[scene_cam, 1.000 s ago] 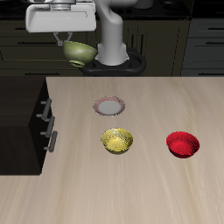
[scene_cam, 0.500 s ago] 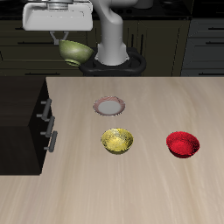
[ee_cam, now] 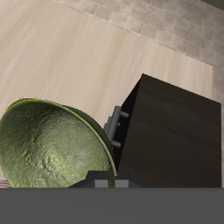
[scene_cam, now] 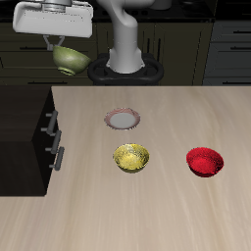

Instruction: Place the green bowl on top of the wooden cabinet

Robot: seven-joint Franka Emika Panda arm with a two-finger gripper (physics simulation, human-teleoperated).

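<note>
Gripper [scene_cam: 63, 43] fingers are closed on the rim of the green bowl [scene_cam: 70, 62], holding it in the air above the table's back edge, tilted. Bowl hangs just under the fingers, olive outside, pale and speckled inside. Wooden cabinet [scene_cam: 22, 137] stands below and nearer the front, dark, flat-topped, silver handles [scene_cam: 53, 140] on its side, well apart from the bowl

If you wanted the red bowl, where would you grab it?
By its rim, coming straight down from above. The red bowl sits upright and open on the table, apart from the yellow bowl, so one finger can go inside the thin edge, one outside.
</note>
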